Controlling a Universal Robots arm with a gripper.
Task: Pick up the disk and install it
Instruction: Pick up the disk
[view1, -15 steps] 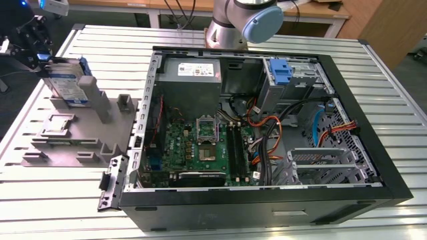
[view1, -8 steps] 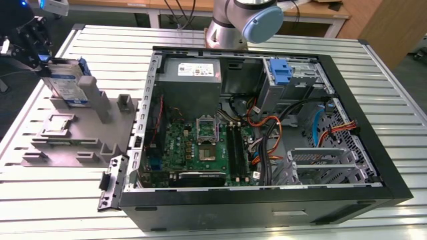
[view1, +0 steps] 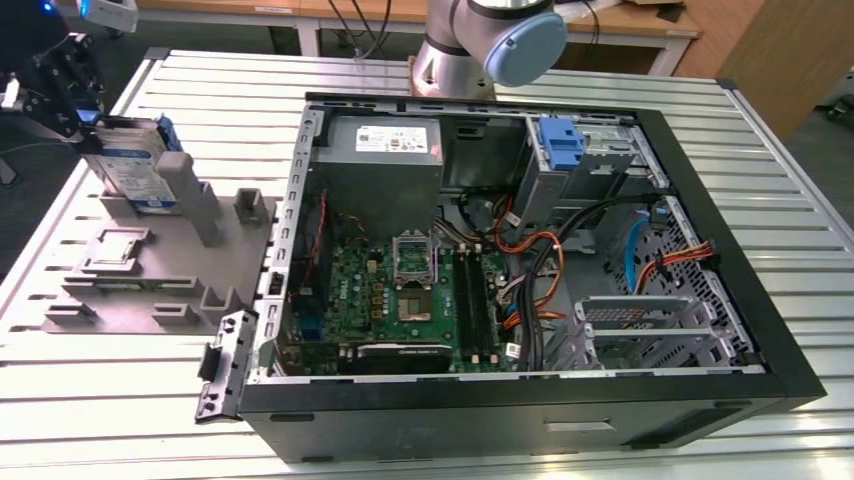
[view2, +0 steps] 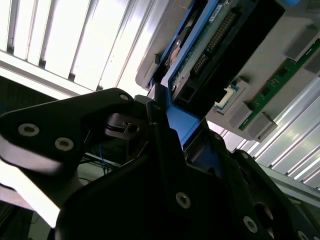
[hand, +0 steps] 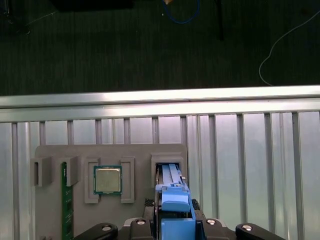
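The disk (view1: 134, 165) stands upright in a slot of the grey holder block (view1: 134, 290), on the table at the exterior view's left of the computer case (view1: 787, 390). Its silver face carries a white-and-blue label, and a blue frame runs around its edges. My gripper (view1: 91, 122) is at the disk's top edge. In both wrist views the disk's blue frame (view2: 182, 117) (hand: 172, 192) sits between my black fingers (view2: 155, 135), which press against it. My gripper (view2: 180, 125) (hand: 172, 222) is shut on the disk.
The open case shows a motherboard (view1: 400, 290), a grey power supply box (view1: 380, 150), cables, and a drive bay with a tall blue latch (view1: 567, 145). The holder block also carries a processor chip (hand: 107, 180) and a green memory stick (hand: 64, 200). The arm's base (view1: 487, 40) stands behind the case.
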